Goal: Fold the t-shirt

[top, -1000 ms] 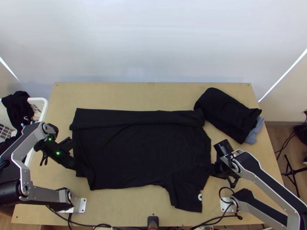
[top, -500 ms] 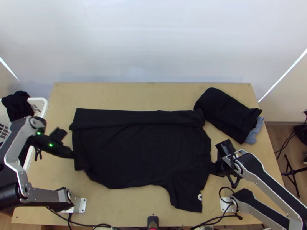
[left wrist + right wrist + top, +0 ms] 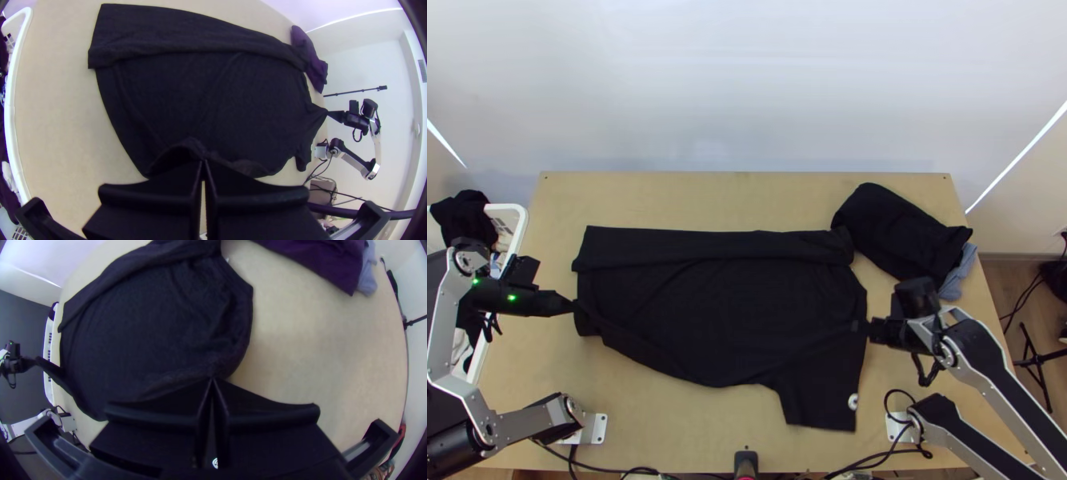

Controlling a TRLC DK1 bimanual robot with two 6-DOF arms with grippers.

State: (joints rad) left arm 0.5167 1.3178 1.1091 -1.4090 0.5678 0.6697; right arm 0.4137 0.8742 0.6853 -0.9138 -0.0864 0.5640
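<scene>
The black t-shirt lies across the middle of the table, its far long edge folded over in a strip and one sleeve pointing to the near edge. At the shirt's left end, my left gripper is shut on the near corner of the hem, which is lifted. My right gripper holds the cloth at the collar and shoulder end on the right. In the left wrist view, my left gripper pinches the raised cloth. In the right wrist view, my right gripper has its fingertips together on the shirt's edge.
Another dark folded garment lies at the far right of the table, over a light blue cloth. A white basket with clothes stands at the left edge. Cables run along the near edge.
My left gripper has moved left and up the picture with the hem corner, and the near edge has lifted. My right gripper has shifted slightly up the picture, its cloth raised and the sleeve drawn along.
</scene>
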